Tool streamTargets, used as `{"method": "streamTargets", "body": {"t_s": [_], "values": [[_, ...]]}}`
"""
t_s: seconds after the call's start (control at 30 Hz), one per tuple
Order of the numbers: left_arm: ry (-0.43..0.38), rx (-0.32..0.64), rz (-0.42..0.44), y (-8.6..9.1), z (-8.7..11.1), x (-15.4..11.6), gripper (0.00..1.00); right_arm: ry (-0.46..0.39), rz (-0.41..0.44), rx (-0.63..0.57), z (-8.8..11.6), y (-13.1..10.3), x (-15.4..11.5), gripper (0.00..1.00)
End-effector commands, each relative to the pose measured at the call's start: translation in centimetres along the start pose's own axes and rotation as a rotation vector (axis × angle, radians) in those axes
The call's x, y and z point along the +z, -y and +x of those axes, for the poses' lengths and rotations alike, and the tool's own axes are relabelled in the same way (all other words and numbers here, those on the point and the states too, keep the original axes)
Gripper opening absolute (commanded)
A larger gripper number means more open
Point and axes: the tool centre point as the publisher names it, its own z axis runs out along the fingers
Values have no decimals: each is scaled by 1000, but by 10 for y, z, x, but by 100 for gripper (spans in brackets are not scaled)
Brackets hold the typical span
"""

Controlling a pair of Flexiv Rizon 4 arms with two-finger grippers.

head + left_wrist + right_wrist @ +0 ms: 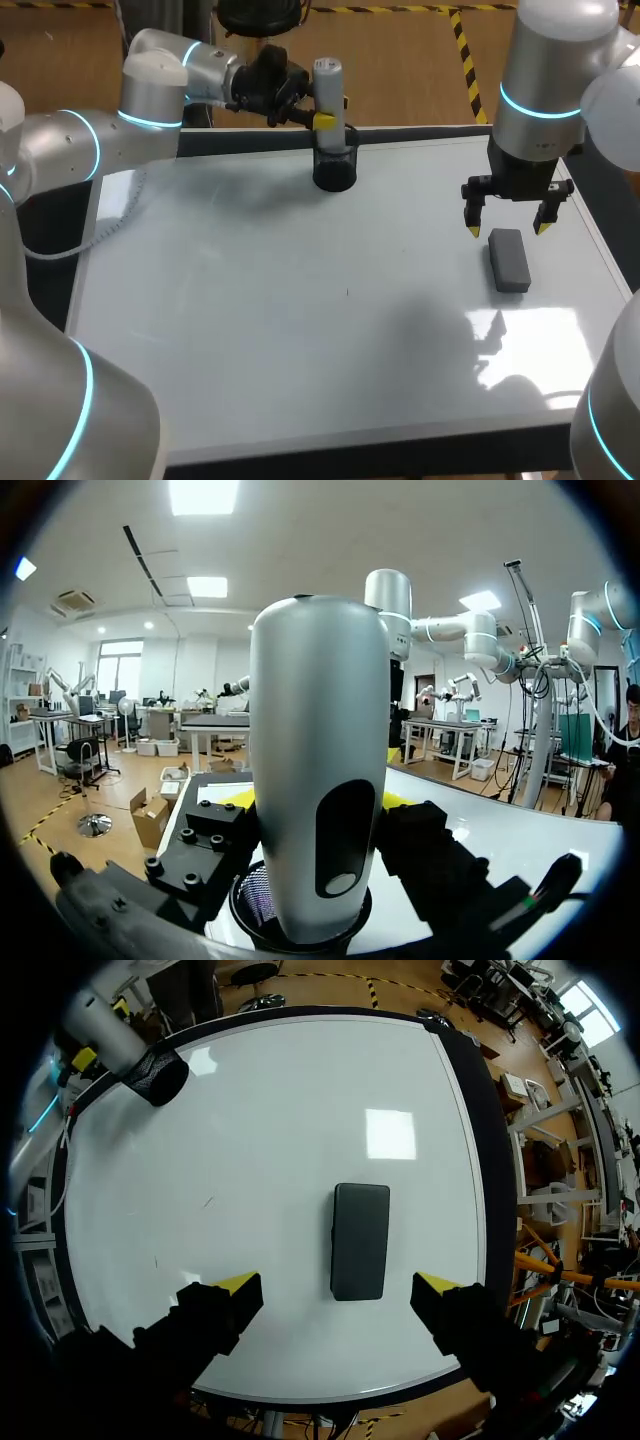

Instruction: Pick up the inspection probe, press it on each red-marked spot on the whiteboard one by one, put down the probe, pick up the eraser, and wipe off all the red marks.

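The silver inspection probe [328, 90] stands upright with its lower end in a black mesh cup [334, 168] at the whiteboard's far edge. My left gripper [322, 120] is shut on the probe from both sides, just above the cup's rim; in the left wrist view the probe [315, 730] fills the space between the fingers. The dark grey eraser [509, 260] lies flat near the board's right edge. My right gripper [507, 230] hangs open just above the eraser's far end, apart from it. Seen from the right wrist, the eraser [360, 1240] lies ahead of and between the open fingertips [240, 1282].
The whiteboard [250, 300] covers the table, with only a tiny dark speck [348, 292] near its middle and no red marks that I can see. Its dark frame runs along the far edge [420, 131].
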Motion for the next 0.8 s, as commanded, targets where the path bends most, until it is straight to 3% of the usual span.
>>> {"method": "streamTargets", "body": {"t_s": [0.03, 0.8], "values": [[-4, 1, 10, -7, -2, 2, 0, -1, -1, -1, -1, 1, -1, 100], [2, -21, -22, -26, 8, 5, 0, -1, -1, -1, -1, 1, -1, 100]]}}
